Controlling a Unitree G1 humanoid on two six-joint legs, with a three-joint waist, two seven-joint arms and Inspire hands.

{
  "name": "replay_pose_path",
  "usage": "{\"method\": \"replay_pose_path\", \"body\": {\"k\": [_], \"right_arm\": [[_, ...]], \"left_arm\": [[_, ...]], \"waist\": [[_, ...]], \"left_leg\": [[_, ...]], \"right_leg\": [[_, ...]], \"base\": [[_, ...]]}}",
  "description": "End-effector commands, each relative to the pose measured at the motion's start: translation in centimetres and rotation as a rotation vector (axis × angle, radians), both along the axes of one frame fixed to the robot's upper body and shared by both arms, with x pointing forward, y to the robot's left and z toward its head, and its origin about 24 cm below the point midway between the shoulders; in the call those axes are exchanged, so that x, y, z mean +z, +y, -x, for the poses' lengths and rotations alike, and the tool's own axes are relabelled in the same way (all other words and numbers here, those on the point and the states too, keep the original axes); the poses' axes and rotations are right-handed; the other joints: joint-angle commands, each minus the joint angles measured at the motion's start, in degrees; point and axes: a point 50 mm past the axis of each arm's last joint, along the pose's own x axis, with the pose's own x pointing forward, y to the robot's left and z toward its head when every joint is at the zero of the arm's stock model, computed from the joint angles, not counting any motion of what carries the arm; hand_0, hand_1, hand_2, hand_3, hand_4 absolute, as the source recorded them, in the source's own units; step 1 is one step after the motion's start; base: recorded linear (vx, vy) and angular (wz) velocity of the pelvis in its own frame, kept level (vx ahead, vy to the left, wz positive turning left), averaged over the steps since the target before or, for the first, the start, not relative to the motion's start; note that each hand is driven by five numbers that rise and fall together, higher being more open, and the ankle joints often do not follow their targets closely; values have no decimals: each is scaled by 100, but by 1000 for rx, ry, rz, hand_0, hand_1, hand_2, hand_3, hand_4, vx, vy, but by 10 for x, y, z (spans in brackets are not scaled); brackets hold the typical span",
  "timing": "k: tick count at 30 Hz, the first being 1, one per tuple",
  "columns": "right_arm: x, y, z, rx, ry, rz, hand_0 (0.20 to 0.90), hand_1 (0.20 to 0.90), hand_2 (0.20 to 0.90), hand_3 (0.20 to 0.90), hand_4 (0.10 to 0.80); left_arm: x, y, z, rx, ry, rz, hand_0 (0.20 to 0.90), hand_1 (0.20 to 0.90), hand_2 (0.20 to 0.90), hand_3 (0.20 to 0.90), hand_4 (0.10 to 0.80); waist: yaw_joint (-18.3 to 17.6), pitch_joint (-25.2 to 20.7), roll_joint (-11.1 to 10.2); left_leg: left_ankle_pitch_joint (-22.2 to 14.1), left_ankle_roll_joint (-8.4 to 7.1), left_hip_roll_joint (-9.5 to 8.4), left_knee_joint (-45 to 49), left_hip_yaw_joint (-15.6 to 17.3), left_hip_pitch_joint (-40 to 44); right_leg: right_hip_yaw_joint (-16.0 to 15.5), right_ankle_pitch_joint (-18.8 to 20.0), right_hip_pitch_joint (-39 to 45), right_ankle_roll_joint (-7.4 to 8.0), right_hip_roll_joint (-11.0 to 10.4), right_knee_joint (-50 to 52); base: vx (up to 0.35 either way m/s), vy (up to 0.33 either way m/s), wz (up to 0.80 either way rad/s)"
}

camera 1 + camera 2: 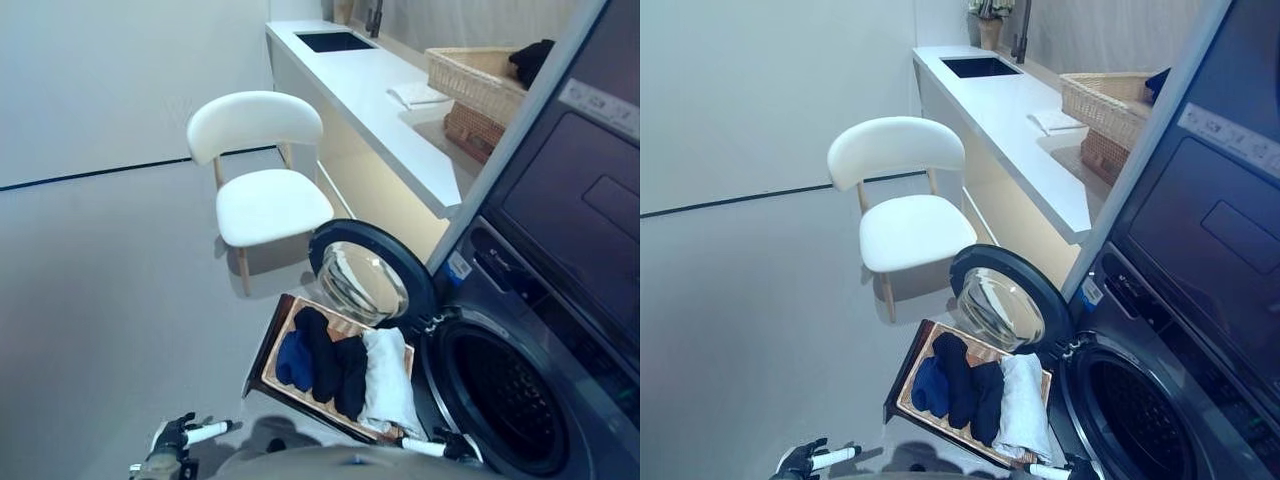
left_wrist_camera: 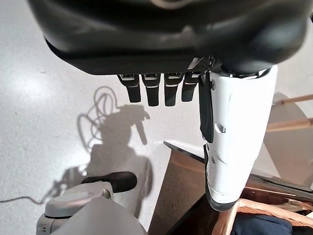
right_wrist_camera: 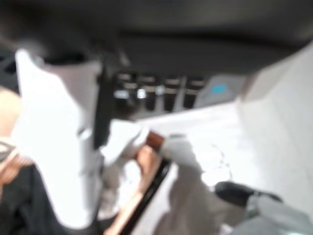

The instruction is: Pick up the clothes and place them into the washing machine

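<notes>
Four folded clothes (image 1: 340, 368), one blue, two black, one white, lie in the wooden tray (image 1: 283, 318) left of the open dark washing machine (image 1: 500, 385). The left hand (image 2: 161, 88) and right hand (image 3: 156, 90) hang empty, fingers relaxed and apart.

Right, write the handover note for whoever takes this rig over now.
Left hand: open, empty, low beside the basket.
Right hand: open, empty, near the basket's other end.
Clothes: a blue piece, two dark pieces and a white piece all lie in the basket on the dark wooden stand.
Washing machine: door open, drum shows nothing inside.
Done: nothing loaded.
Left: every piece.
</notes>
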Motion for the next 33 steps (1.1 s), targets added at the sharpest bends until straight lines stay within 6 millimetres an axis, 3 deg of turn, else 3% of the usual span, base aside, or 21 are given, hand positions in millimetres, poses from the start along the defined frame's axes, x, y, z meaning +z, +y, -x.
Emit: {"method": "replay_pose_path", "body": {"k": [1,9,12,13,15,16,17,21,22,23,26,28,30,33], "right_arm": [[9,-27,-4,7,-44,95,900,900,900,900,800],[13,-31,-14,6,-77,102,900,900,900,900,800],[14,-32,-18,6,-91,104,900,900,900,900,800],[15,-31,-24,12,-110,105,900,900,900,900,800],[16,-31,-28,18,-122,106,900,900,900,900,800],[18,-30,-36,23,-154,107,900,900,900,900,800],[18,-31,-36,23,-154,107,900,900,900,900,800],[21,-27,-46,39,-194,100,900,900,900,900,800],[21,-27,-49,39,-203,101,900,900,900,900,800],[23,-25,-54,44,-222,98,900,900,900,900,800],[23,-23,-55,58,-222,98,900,900,900,900,800],[22,-23,-54,58,-216,97,900,900,900,900,800],[21,-23,-49,64,-204,95,900,900,900,900,800],[23,-26,-51,64,-215,105,900,900,900,900,800]], "left_arm": [[7,12,-13,-20,-59,-56,900,900,900,900,800],[4,10,-3,-27,-28,-49,900,900,900,900,800],[5,10,-6,-29,-36,-51,900,900,900,900,800],[7,13,-9,-36,-44,-62,900,900,900,900,800],[7,14,-11,-38,-48,-65,900,900,900,900,800],[10,17,-16,-47,-60,-75,900,900,900,900,800],[10,17,-16,-47,-61,-75,900,900,900,900,800],[12,19,-22,-51,-77,-86,900,900,900,900,800],[12,18,-25,-56,-83,-88,900,900,900,900,800],[13,19,-28,-45,-98,-94,900,900,900,900,800],[14,17,-34,-39,-120,-95,900,900,900,900,800],[14,16,-34,-34,-124,-93,900,900,900,900,800],[12,15,-29,-20,-111,-84,900,900,900,900,800],[10,11,-26,-22,-108,-72,900,900,900,900,800]], "waist": [[87,-160,-1],[74,-205,46],[56,-192,129],[13,-137,226],[-25,-68,289],[-99,89,414],[-105,98,411],[-267,301,661],[-304,337,641],[-384,445,561],[-453,553,471],[-455,544,425],[-406,400,328],[-394,332,328]], "left_leg": [[-51,-246,183,392,-194,-652],[-334,-78,-45,421,-75,-425],[-381,-19,-110,398,-106,-343],[-423,63,-163,383,-154,-265],[-438,103,-170,369,-168,-183],[-457,161,-166,333,-176,-24],[-457,160,-171,331,-181,-15],[-458,74,23,163,-220,401],[-475,28,35,148,-234,440],[-529,-43,37,94,-285,608],[-578,-170,111,22,-371,823],[-603,-199,130,16,-380,878],[-630,-325,294,-72,-412,1011],[-613,-385,379,-98,-470,1040]], "right_leg": [[67,1155,437,144,-32,35],[340,2281,268,291,-298,449],[467,2419,158,253,-285,717],[498,2517,-28,150,-253,1203],[471,2510,-150,73,-213,1468],[214,2359,-417,-16,-133,1898],[210,2349,-412,-16,-137,1910],[-240,990,-1048,-192,101,1688],[-214,1004,-1222,-181,128,1328],[-139,1259,-1338,-74,84,712],[-170,1516,-1420,19,36,349],[-204,1534,-1306,26,33,238],[-372,1492,-1002,-3,116,32],[-479,1408,-907,-46,189,52]], "base": [[74,58,-4],[81,93,-10],[54,132,-3],[45,136,-3],[20,145,-4],[9,146,-5],[33,136,-7],[87,28,4],[106,-145,22],[78,-124,17],[94,-176,27],[80,-153,22],[136,-247,25],[81,-136,19]]}}
